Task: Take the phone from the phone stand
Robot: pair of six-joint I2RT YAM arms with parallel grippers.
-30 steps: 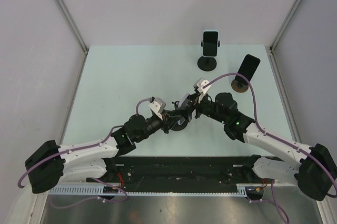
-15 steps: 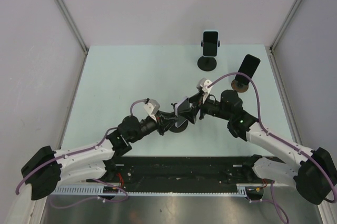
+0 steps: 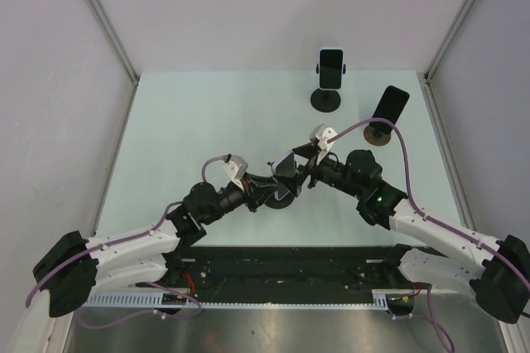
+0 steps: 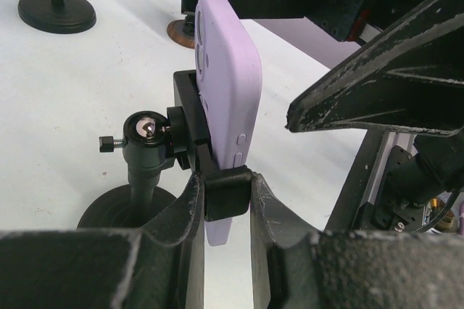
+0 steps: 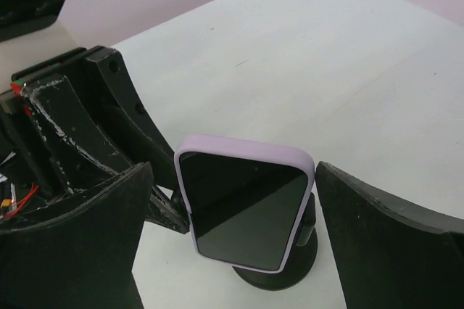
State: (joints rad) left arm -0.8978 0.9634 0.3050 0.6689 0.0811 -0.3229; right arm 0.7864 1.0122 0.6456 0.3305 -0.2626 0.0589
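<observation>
**Left gripper (image 4: 226, 187) clamped on the phone stand (image 4: 136, 178), right gripper (image 5: 232, 178) spread around the phone (image 5: 243, 211)**

I am seeing the left gripper closed tight on the black cradle (image 4: 227, 200) of the phone stand, one finger pressing on each side of its lower clip. The right gripper is hanging with its jaws spread wide. Its fingers (image 5: 72, 251) are standing on either side of the phone, near it and not touching it. The phone, in a lilac case, is sitting upright in the cradle with its dark screen facing the right wrist camera. The clip and the left gripper are leaving its lower edge in view. The cradle is joining a ball joint (image 4: 147, 129) above a round black base (image 4: 119, 213). All this is standing near the middle of the pale table (image 3: 182, 137), between the two arms. Far behind, well apart, a second stand (image 3: 325, 100) is carrying a light-cased phone (image 3: 330, 69). Near it, a third stand (image 3: 379, 133) with a brown base is carrying a dark tilted phone (image 3: 389, 106).
</observation>
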